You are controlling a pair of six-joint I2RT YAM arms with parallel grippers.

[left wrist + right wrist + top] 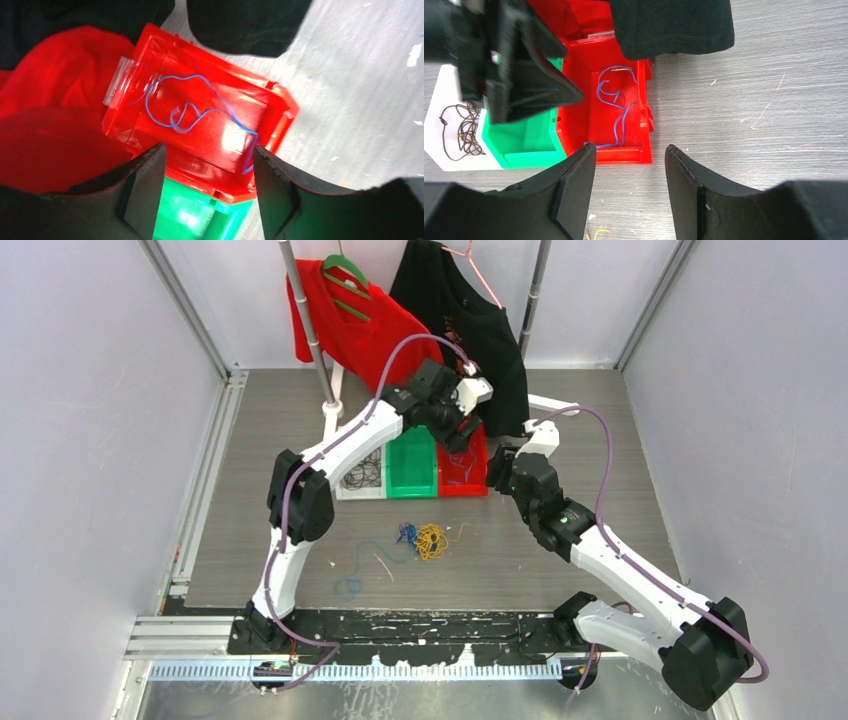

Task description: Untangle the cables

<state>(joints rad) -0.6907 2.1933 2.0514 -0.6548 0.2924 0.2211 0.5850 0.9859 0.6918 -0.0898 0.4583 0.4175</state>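
At the far left of the row I have the white bin (362,472), with a loose scribble of black cable (461,127) lying in it. The green bin (412,465) sits against its right side. In front of these, on the table (250,440), a loose blue strand (350,578) curls nearest my arm bases. Just right of it lies the clump (425,538), yellow and blue wires knotted together, well apart from both hands.

Next right is the red bin (280,115), touching the green one. One blue cable (185,107) loops across its floor. My left hand (208,151) hangs over this bin, fingers spread about halfway, gripping nothing. A black shirt (674,25) drapes over the bin's far corner.

My right hand (630,149) hovers just off the right side of the red bin. Its fingers are parted to a similar width and have hold of nothing.
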